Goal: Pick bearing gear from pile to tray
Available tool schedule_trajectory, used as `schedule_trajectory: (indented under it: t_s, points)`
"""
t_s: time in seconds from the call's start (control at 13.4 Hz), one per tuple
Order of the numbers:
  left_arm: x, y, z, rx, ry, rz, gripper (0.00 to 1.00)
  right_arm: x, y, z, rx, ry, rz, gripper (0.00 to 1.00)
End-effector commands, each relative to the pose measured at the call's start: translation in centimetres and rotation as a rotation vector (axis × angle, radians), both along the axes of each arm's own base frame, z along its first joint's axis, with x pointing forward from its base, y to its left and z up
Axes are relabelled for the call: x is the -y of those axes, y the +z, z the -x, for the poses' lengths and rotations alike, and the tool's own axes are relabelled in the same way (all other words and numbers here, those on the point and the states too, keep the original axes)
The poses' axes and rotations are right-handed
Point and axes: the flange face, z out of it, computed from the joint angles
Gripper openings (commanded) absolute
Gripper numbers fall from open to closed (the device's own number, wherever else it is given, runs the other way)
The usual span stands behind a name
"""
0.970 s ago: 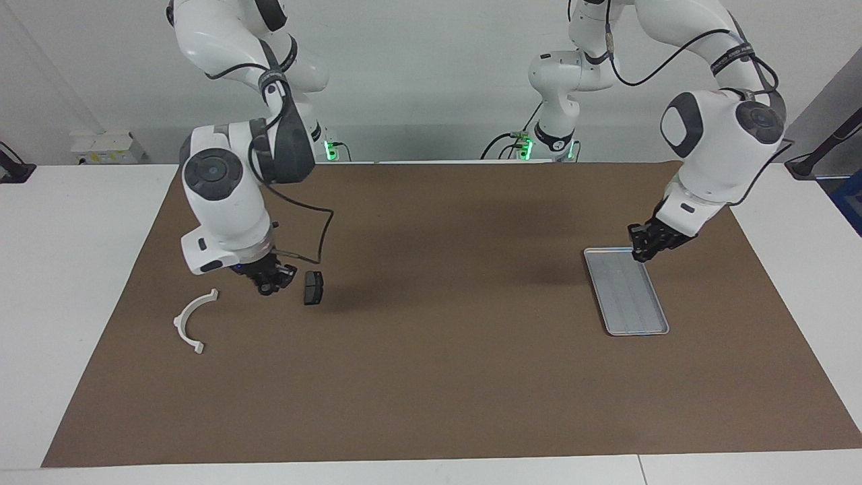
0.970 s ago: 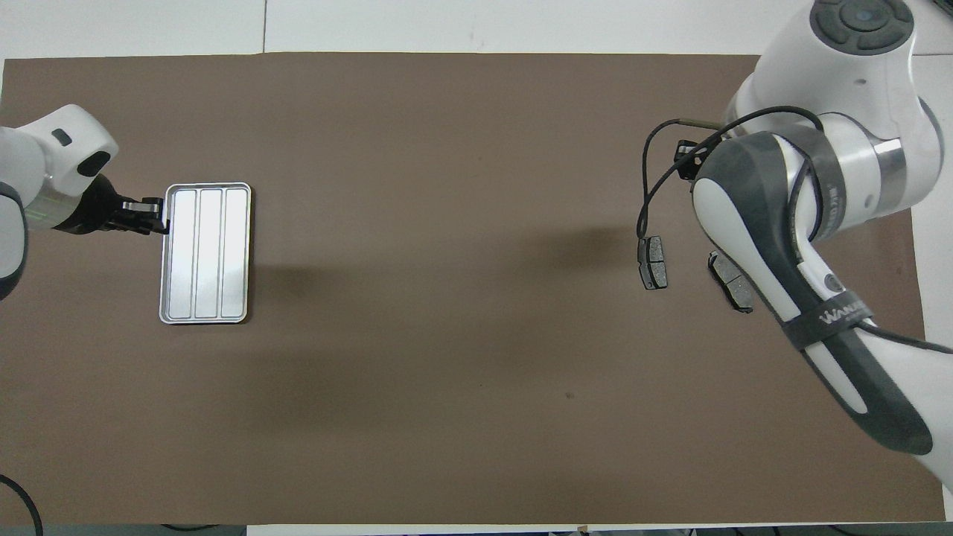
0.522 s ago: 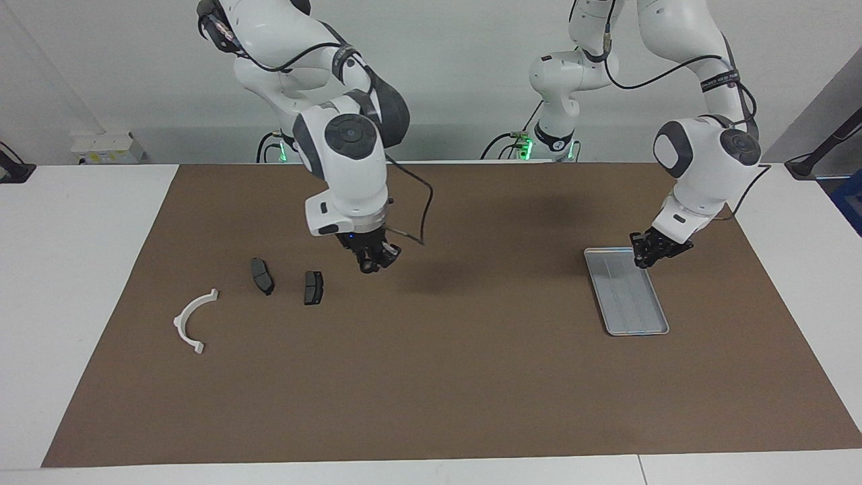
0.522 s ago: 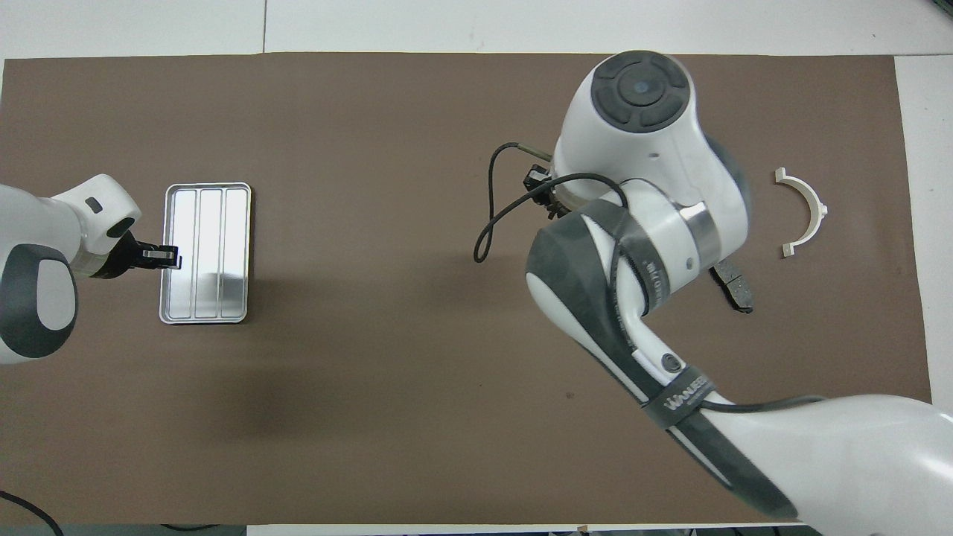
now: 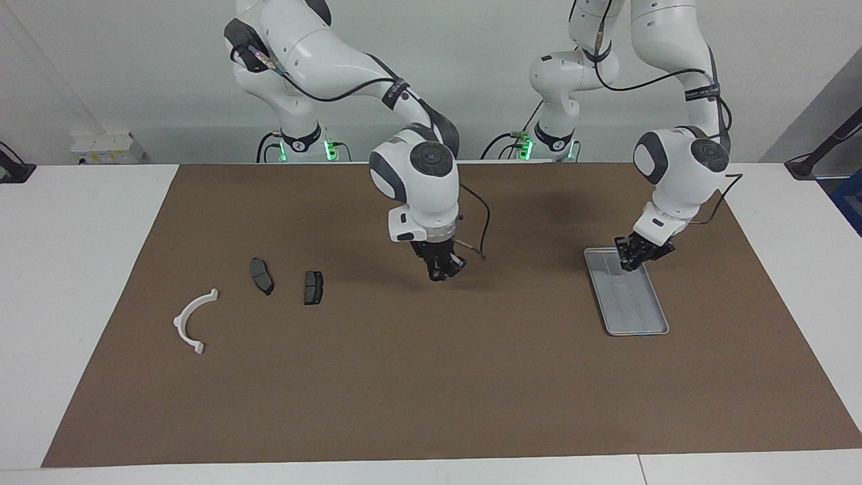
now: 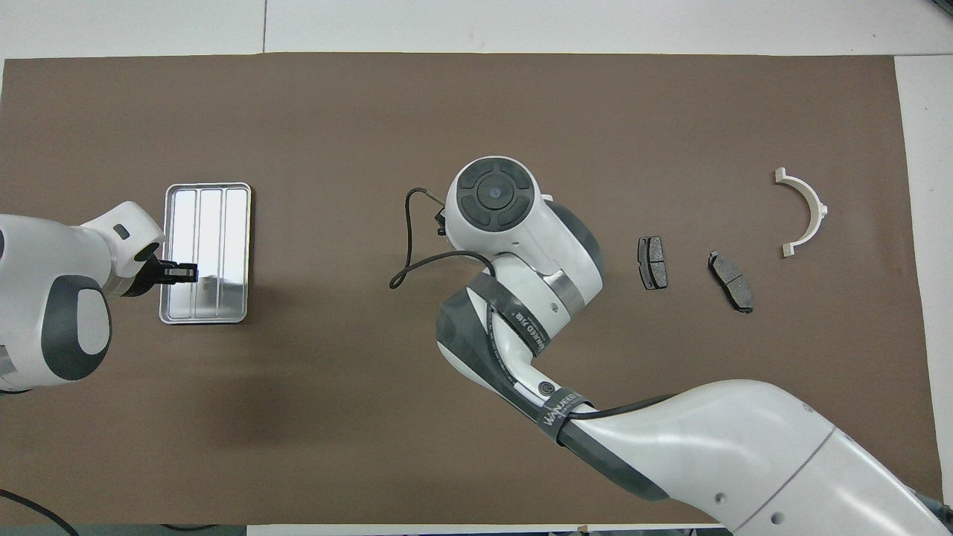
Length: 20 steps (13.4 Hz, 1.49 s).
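Facing view: the right pincer (image 5: 441, 271) hangs over the bare brown mat (image 5: 431, 377) near the middle of the desk (image 5: 81, 269), between the loose parts and the tray (image 5: 636, 316). Its fingertips sit close together, and whether they grip a small dark piece cannot be told.

The left pincer (image 5: 633, 259) is over the tray's end nearest the robots, its fingertips closed on a small piece between them.

The tray, a shallow silver-grey rectangle with rounded corners, a raised rim and lengthwise ridges, lies toward the left arm's end of the desk.

Toward the right arm's end lies the pile: two dark grey brake pads (image 5: 261, 275) (image 5: 312, 287) side by side but apart, and a white curved bracket (image 5: 192, 320) beside them, closer to the desk's end.
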Motion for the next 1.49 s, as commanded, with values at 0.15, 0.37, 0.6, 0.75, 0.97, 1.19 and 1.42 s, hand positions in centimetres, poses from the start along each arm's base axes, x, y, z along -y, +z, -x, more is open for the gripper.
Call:
schedule_trajectory:
  t_s: [0.15,0.37,0.6,0.75,0.97,1.19,1.42]
  points:
    - [0.5,-1.1,0.7,0.008,0.017,0.004,0.0,-2.0,-5.1,-0.4,0.048,-0.015,-0.021,0.0]
    - [0.5,-2.0,0.7,0.012,0.035,0.004,0.0,-2.0,-5.2,-0.3,0.05,-0.015,-0.022,0.0]
    - [0.9,-2.2,0.8,0.009,0.027,0.004,0.0,-1.8,-5.3,-0.4,0.046,-0.019,-0.017,0.55]
    - [1.0,-2.6,0.8,0.009,0.026,0.004,0.0,-1.4,-4.7,-0.8,0.037,-0.029,0.003,1.0]
    - [1.0,-3.1,0.9,0.009,0.027,0.004,0.0,1.9,-1.2,-4.2,0.034,-0.054,0.035,1.0]
    - [1.6,-3.1,0.8,0.01,0.013,0.004,0.27,8.4,3.6,-6.8,0.03,0.038,0.07,1.0]
    - [2.2,-1.5,0.0,-0.014,-0.004,0.007,0.91,16.5,8.6,-8.4,-0.009,0.234,0.064,1.0]
